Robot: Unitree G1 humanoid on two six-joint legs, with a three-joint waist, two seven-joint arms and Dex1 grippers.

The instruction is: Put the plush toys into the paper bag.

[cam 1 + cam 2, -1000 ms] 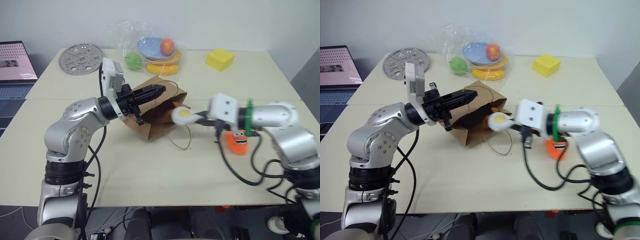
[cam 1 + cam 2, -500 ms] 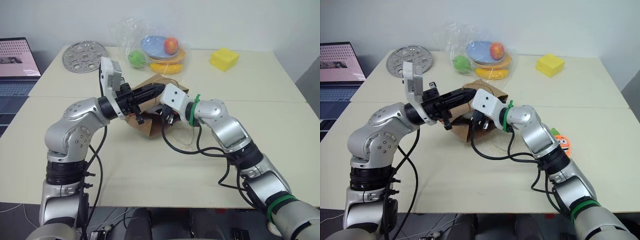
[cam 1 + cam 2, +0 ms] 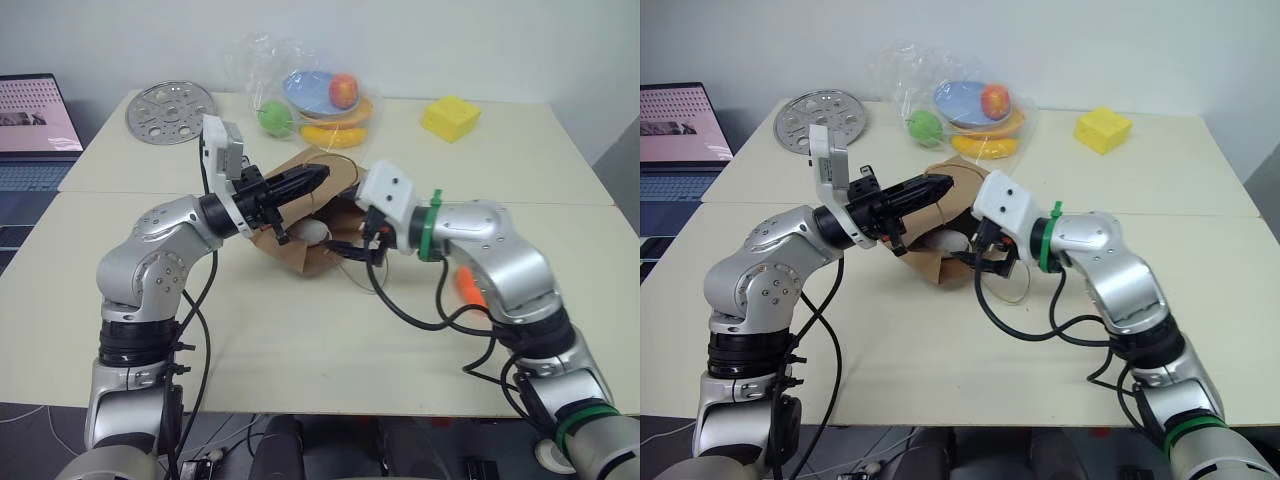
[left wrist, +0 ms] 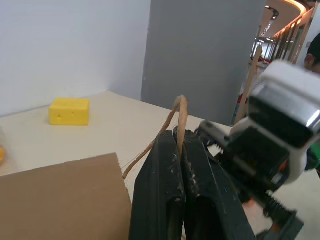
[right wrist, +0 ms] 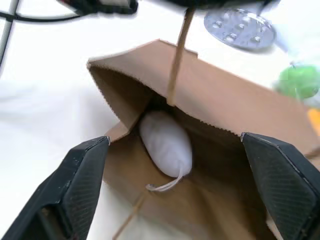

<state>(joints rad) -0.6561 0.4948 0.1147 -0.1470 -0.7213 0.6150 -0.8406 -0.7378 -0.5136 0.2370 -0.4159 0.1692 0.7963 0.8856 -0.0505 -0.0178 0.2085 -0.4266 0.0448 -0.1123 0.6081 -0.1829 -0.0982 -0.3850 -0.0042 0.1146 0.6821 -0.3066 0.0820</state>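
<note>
The brown paper bag (image 3: 297,256) lies on its side in the middle of the table, mouth toward my right arm. My left gripper (image 3: 316,179) is shut on the bag's tan cord handle (image 4: 179,108) and holds the top edge up. A white plush egg (image 5: 165,143) lies just inside the bag's mouth. My right gripper (image 3: 346,248) hovers at that mouth, its two fingers (image 5: 84,186) spread wide and holding nothing. The orange plush carrot (image 3: 468,284) lies on the table behind my right forearm, mostly hidden.
A yellow foam block (image 3: 450,117) sits at the far right of the table. A clear plastic bag of toy fruit (image 3: 312,96) and a round metal disc (image 3: 169,105) stand at the back. A laptop (image 3: 34,116) is at the far left.
My right gripper brought the white egg from the right into the bag's mouth, opened and let it go; the egg now lies in the bag. The left gripper kept hold of the handle.
</note>
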